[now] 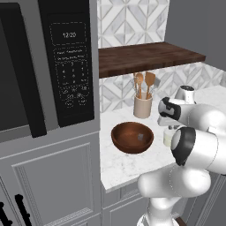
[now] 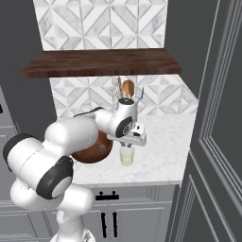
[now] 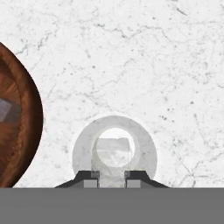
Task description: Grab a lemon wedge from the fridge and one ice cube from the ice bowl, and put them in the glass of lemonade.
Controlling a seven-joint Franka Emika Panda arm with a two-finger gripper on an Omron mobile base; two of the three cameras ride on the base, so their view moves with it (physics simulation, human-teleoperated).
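Observation:
Seen from above in the hand view, the glass of lemonade [image 3: 114, 151] stands on the white marble counter directly under my gripper [image 3: 111, 177]. The gripper is shut on a pale translucent ice cube [image 3: 112, 155], held over the mouth of the glass. The dark brown ice bowl [image 3: 19, 131] lies just left of the glass with another ice cube [image 3: 8, 109] in it. From the base, the bowl [image 1: 132, 137] sits mid-counter and the glass [image 2: 126, 156] stands below the gripper [image 2: 125, 144]. The lemon wedge and the fridge are out of view.
A beige utensil crock [image 1: 142, 106] with wooden spoons stands against the tiled wall behind the bowl. A dark wooden shelf [image 1: 145, 57] hangs above the counter. A black microwave [image 1: 70, 66] fills the tall unit at left. A tall dark panel [image 2: 212, 142] bounds the counter's right side.

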